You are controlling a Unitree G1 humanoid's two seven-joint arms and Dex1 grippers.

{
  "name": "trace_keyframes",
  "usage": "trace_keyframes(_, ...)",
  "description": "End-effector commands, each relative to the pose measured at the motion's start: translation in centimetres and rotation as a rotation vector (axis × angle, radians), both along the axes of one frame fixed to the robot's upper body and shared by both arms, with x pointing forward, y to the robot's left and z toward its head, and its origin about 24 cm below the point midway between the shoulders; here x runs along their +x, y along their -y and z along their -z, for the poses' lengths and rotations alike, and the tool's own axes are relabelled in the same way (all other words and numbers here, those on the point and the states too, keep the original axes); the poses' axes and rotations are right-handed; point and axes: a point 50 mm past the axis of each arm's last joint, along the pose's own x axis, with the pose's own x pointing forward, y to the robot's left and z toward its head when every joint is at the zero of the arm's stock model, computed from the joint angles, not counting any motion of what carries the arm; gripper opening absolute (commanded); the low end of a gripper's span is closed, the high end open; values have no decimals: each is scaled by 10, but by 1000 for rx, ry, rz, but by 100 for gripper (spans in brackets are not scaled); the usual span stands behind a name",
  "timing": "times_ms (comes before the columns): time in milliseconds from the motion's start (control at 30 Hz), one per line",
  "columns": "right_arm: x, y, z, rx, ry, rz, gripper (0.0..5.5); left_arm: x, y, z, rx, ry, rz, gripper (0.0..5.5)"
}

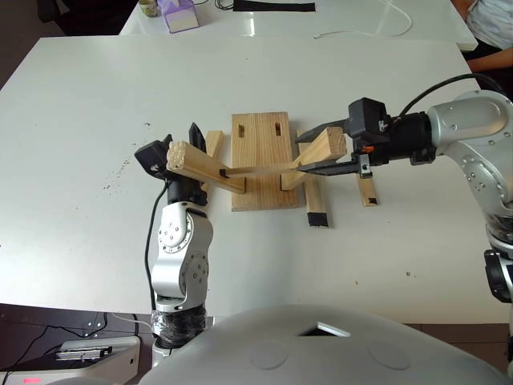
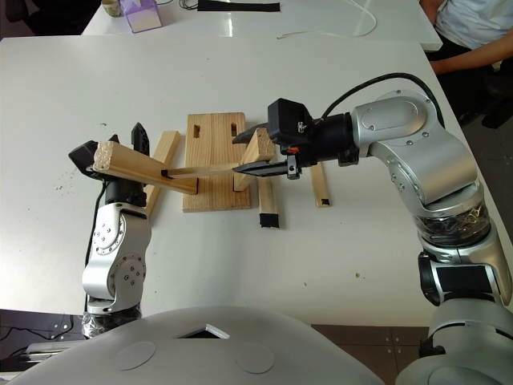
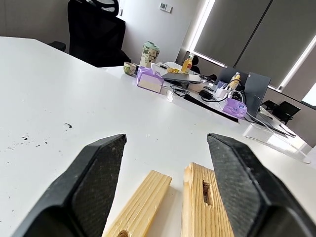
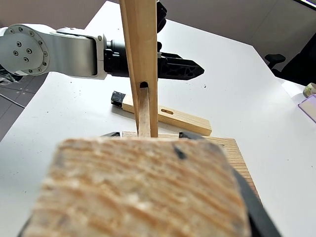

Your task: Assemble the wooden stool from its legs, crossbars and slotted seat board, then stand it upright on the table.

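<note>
White worktop (image 1: 80, 120) below: your right gripper (image 1: 309, 152) clenches the right leg (image 1: 329, 144) in its jaws; the crossbar (image 1: 260, 168) runs leftward to the left leg (image 1: 204, 168), beside your left gripper (image 1: 172, 146), jaws released.

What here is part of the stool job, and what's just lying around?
Job: pale slotted wooden seat board; two pale square wooden legs joined by a thin wooden crossbar, one leg in the right tool; loose black-tipped wooden pieces beside the board.
Lying about: purple tissue box; white cable.
</note>
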Motion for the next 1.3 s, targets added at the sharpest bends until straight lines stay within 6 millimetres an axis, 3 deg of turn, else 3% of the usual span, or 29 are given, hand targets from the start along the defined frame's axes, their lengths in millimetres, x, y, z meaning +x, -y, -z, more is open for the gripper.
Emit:
trace_keyframes(33, -6, -5, 9, -22, -63, -1, 201, 3, 21, -7, -131, 23, 24, 304)
trace_keyframes(200, -21, -9, 20, -2, -240, 24, 201, 3, 28, -13, -146, 12, 50, 304)
trace_keyframes(433, -28, -9, 15, -5, -177, 103, 201, 3, 32, -22, -139, 3, 61, 304)
trace_keyframes(500, -26, -6, 16, -10, -193, 132, 201, -1, 22, -23, -122, 6, 15, 304)
trace_keyframes(633, -17, 3, 18, -17, -197, 224, 201, -10, -19, -31, -83, 54, -134, 304)
trace_keyframes(733, -14, 7, 18, -11, -190, 261, 201, -17, -53, -55, -71, 158, -244, 304)
trace_keyframes(800, -14, 7, 18, -2, -190, 274, 201, -16, -60, -69, -44, 204, -234, 304)
trace_keyframes(900, -15, 6, 19, 8, -197, 283, 201, -12, -58, -80, -54, 230, -190, 304)
trace_keyframes(967, -15, 6, 18, 13, -205, 284, 201, -11, -51, -105, -71, 331, -131, 304)
trace_keyframes(1033, -17, 7, 20, 4, -210, 287, 201, -12, -18, -136, -59, 456, 124, 304)
trace_keyframes(1100, -18, 8, 23, -5, -217, 288, 201, -23, 19, -151, 7, 513, 436, 304)
trace_keyframes(1200, -20, 9, 24, -9, -222, 290, 201, -37, 42, -145, 81, 454, 739, 304)
trace_keyframes(1300, -21, 11, 24, -7, -222, 297, 201, -45, 43, -137, 83, 377, 903, 304)
